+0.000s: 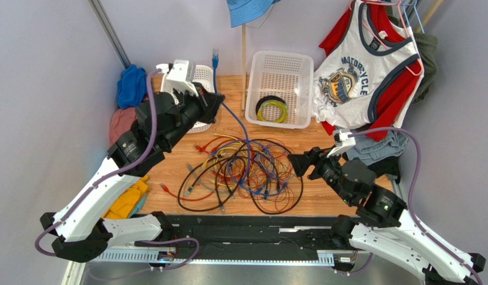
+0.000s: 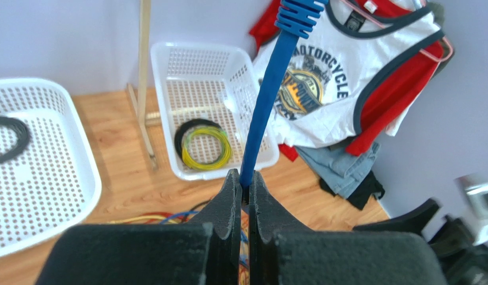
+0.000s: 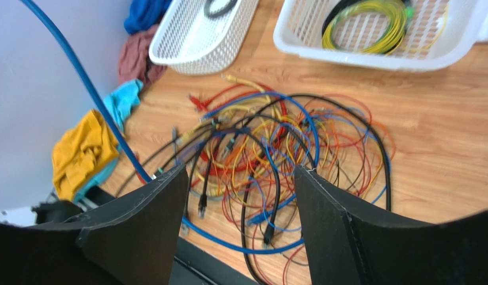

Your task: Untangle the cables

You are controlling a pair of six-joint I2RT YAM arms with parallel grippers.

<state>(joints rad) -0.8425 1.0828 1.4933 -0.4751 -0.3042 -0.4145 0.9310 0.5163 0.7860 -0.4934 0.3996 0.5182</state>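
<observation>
The cables [image 1: 243, 172] lie in a tangled heap of black, blue, red, orange and yellow loops on the wooden table; they also show in the right wrist view [image 3: 276, 148]. My left gripper [image 1: 215, 102] is raised at the back left, shut on a blue cable [image 2: 265, 113] that rises from the heap, its plug end [image 1: 215, 59] sticking up above the fingers. My right gripper [image 1: 295, 163] is open and empty, just right of the heap, with the cables showing between its fingers [image 3: 139, 225].
A white basket [image 1: 280, 88] at the back holds a yellow-green and black ring coil [image 1: 271, 110]. Another white basket [image 1: 193, 83] with a black ring coil [image 2: 6, 139] sits under the left arm. Clothes hang and lie at right [image 1: 365, 65]; cloths lie at left [image 1: 130, 86].
</observation>
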